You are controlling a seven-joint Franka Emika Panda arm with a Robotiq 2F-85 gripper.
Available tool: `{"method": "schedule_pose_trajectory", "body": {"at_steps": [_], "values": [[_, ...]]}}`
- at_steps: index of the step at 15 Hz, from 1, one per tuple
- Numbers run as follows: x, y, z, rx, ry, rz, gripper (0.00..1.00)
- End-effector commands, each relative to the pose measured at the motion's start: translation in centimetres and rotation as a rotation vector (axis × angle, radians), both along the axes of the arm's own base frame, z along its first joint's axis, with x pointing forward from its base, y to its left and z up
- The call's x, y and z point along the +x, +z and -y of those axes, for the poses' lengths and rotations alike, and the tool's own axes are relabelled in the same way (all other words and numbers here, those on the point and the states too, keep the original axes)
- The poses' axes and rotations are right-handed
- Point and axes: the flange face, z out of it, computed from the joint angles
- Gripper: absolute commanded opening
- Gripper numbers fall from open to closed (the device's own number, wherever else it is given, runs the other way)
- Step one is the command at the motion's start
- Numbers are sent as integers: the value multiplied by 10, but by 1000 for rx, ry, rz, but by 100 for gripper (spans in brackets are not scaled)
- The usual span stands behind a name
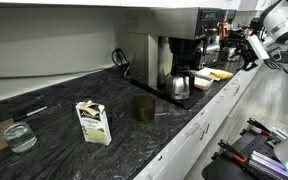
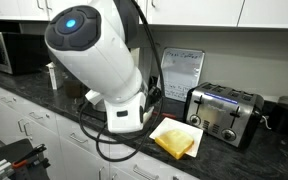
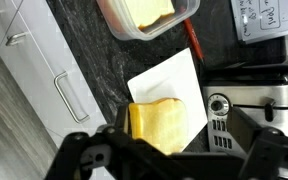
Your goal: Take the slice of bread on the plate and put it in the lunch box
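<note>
In the wrist view the slice of bread (image 3: 156,125) is pale yellow-tan and lies on the near corner of a white square plate (image 3: 172,75). My gripper (image 3: 180,128) is open well above the table, with the slice below the fingers. The clear lunch box (image 3: 187,10) sits beyond the plate with a yellow piece (image 3: 144,14) inside. The slice (image 2: 176,138) also shows in an exterior view on the plate (image 2: 190,128), beneath my arm.
A steel toaster (image 3: 254,100) (image 2: 222,112) stands right beside the plate. A red stick (image 3: 191,40) lies between the lunch box and the toaster. White drawers with handles (image 3: 69,95) front the counter edge. A coffee maker (image 1: 164,55), steel pot (image 1: 179,87), carton (image 1: 92,122) and glass bowl (image 1: 19,135) stand further along.
</note>
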Motion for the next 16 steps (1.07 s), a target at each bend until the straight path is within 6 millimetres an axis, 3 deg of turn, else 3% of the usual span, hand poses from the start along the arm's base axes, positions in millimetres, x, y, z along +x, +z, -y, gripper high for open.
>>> {"method": "schedule_pose_trajectory", "body": {"at_steps": [1, 8, 16], "values": [[0, 1, 0, 0, 0, 2, 100], [0, -1, 2, -3, 0, 1, 100], [3, -29, 37, 6, -105, 87, 100]]}}
